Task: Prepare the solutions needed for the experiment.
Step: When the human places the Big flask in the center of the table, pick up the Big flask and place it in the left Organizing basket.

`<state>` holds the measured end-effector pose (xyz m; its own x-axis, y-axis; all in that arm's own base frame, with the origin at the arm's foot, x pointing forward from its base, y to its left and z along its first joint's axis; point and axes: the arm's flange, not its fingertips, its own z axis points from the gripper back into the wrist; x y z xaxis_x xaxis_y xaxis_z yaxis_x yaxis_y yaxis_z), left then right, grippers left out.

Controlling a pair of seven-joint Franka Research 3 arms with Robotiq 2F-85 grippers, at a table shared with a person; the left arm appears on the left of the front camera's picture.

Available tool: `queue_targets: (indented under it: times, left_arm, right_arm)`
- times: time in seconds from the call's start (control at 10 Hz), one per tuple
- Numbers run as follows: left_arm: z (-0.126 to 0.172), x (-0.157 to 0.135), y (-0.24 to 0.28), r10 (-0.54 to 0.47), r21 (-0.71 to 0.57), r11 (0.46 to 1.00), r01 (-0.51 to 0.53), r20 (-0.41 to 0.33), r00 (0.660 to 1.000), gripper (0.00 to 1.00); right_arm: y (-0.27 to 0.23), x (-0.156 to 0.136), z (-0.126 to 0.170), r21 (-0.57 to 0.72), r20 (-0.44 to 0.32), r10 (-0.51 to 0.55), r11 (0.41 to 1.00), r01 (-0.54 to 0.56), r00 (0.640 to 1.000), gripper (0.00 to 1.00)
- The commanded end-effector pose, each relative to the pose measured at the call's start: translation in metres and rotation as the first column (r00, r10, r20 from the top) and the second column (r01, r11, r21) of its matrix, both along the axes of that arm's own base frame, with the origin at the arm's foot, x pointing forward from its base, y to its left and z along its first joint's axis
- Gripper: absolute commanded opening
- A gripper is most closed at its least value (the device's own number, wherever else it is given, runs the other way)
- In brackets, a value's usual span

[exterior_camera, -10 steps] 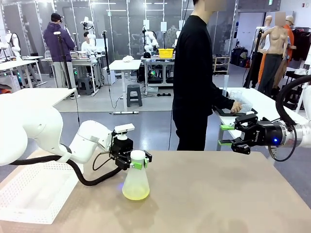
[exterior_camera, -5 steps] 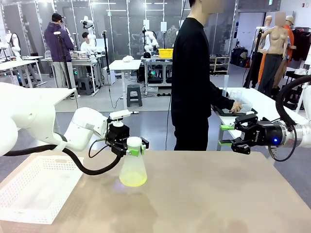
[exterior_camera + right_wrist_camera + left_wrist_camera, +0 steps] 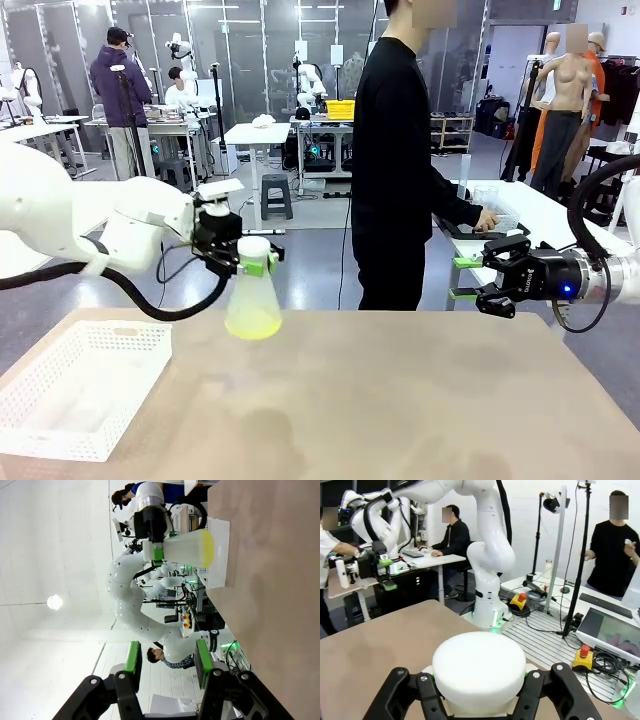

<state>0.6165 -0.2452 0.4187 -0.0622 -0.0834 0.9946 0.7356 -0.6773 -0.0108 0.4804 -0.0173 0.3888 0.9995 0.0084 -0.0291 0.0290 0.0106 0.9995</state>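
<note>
Pale yellow-green solution (image 3: pixel 253 323) lies as a shallow layer in the bottom of a translucent conical plastic flask (image 3: pixel 252 296), which hangs in the air above the far left part of the tan bench (image 3: pixel 400 400), clear of its surface. The left gripper (image 3: pixel 250 262) is clamped on the flask's neck just under its white round cap (image 3: pixel 479 666), jaws tight on either side. Near the bench's left edge sits a white perforated plastic basket (image 3: pixel 70 385). The right gripper (image 3: pixel 468 277) hovers off the far right corner, its green-padded jaws partly spread and holding nothing.

The step in hand looks like carrying the flask across the bench. To do it well, the flask should stay upright so the liquid does not slosh toward the cap, the travel should be smooth, and the base should meet the basket's floor flat before the jaws release.
</note>
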Motion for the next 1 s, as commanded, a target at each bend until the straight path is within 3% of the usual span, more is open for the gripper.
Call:
queue_targets:
  times: [0.0,0.3,0.4,0.6,0.9]
  left_arm:
    - [0.020,-0.007,0.036,0.098,-0.025,0.995,-0.098,0.015,0.995,0.00]
    - [0.032,-0.003,0.108,0.276,-0.071,0.960,-0.272,0.059,0.959,0.00]
    - [0.029,-0.001,0.136,0.369,-0.069,0.929,-0.364,0.084,0.926,0.00]
    - [0.022,-0.016,0.187,0.445,-0.084,0.894,-0.439,0.073,0.892,0.00]
    - [0.007,-0.050,0.259,0.585,-0.098,0.810,-0.578,0.077,0.807,0.00]
  right_arm:
    - [0.001,0.000,0.001,0.002,0.002,-0.002,1.000,0.002,1.000,0.55]
    - [0.001,0.000,0.001,0.002,0.002,-0.002,1.000,0.002,1.000,0.55]
    - [0.001,0.000,0.001,0.002,0.002,-0.002,1.000,0.002,1.000,0.55]
    - [0.001,0.000,0.001,0.002,0.002,-0.002,1.000,0.002,1.000,0.55]
    - [0.001,0.000,0.001,0.002,0.002,-0.002,1.000,0.002,1.000,0.55]
